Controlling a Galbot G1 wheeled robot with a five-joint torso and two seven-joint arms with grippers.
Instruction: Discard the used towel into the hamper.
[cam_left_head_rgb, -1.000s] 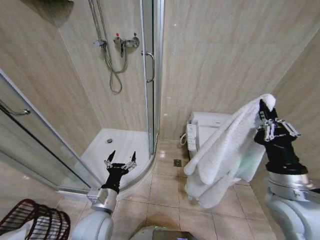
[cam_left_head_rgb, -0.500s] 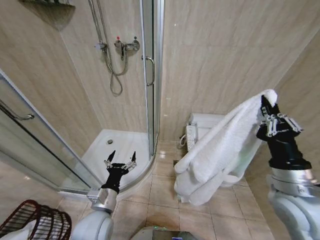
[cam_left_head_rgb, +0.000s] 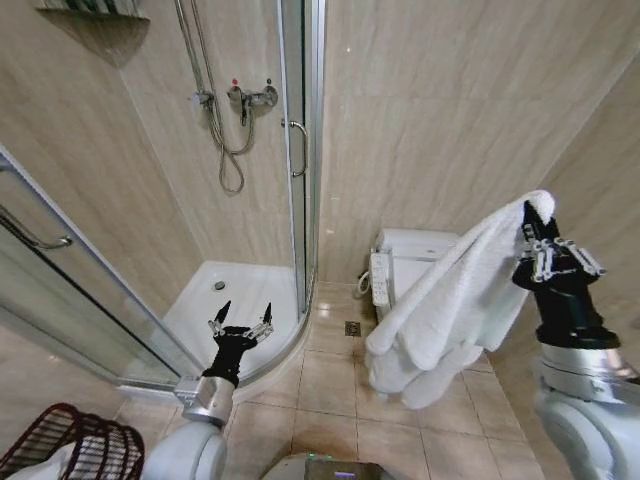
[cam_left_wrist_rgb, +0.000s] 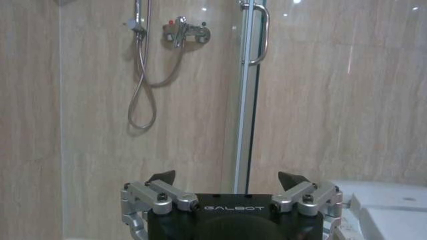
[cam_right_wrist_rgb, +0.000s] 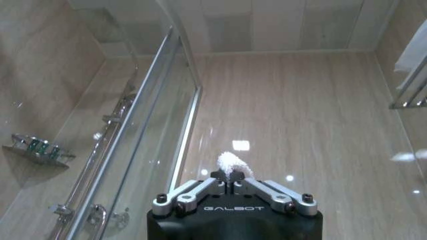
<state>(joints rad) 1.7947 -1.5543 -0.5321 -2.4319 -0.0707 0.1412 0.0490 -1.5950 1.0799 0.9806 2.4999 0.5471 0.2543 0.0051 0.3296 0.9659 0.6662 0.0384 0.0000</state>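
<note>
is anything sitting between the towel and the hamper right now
Yes: the robot's own left arm. The towel hangs from the right gripper, shut on it, on the right side. The hamper stands on the floor at far left, and the open left gripper is raised between them.

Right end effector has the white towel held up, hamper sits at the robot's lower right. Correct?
Not quite. The hamper sits at the robot's lower left, per the head view. The right end effector does hold the white towel up.

"GALBOT" on both end effectors (cam_left_wrist_rgb: 227, 180) (cam_right_wrist_rgb: 232, 184)
</note>
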